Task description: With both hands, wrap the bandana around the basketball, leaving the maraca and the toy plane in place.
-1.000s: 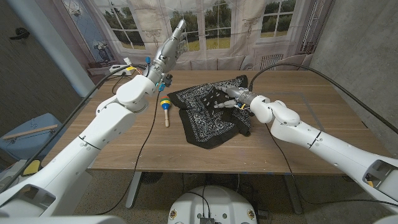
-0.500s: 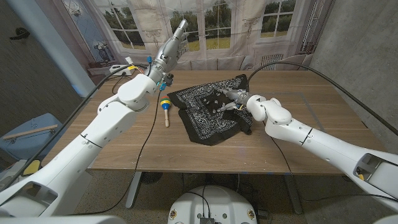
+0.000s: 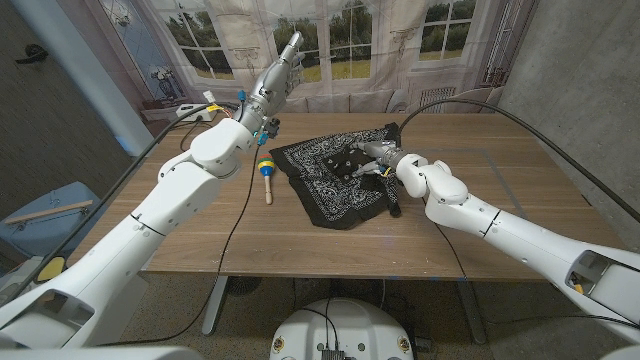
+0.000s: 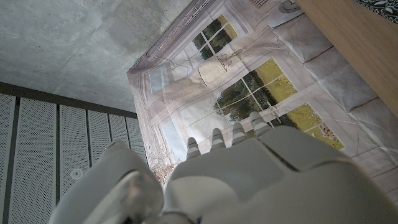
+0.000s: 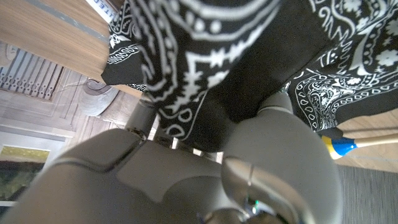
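Note:
A black bandana (image 3: 330, 192) with white paisley print lies bunched at the table's middle, and nothing of a basketball is visible from under it. My right hand (image 3: 368, 158) rests on its far part and grips a fold of cloth. In the right wrist view the bandana (image 5: 205, 56) drapes over that hand (image 5: 217, 174). My left hand (image 3: 278, 70) is raised in the air over the table's far left, fingers stretched out and holding nothing; the left hand (image 4: 249, 180) faces the window backdrop. The maraca (image 3: 266, 170) lies left of the bandana, and its blue and yellow head shows on the maraca (image 5: 339, 147).
A white electrical box (image 3: 197, 108) with cables sits at the table's far left corner. Bare wooden table (image 3: 480, 210) lies to the right of the bandana and along the near edge. A black cable arcs over the right arm.
My right hand has come down and closed on the bandana. The left hand stays raised.

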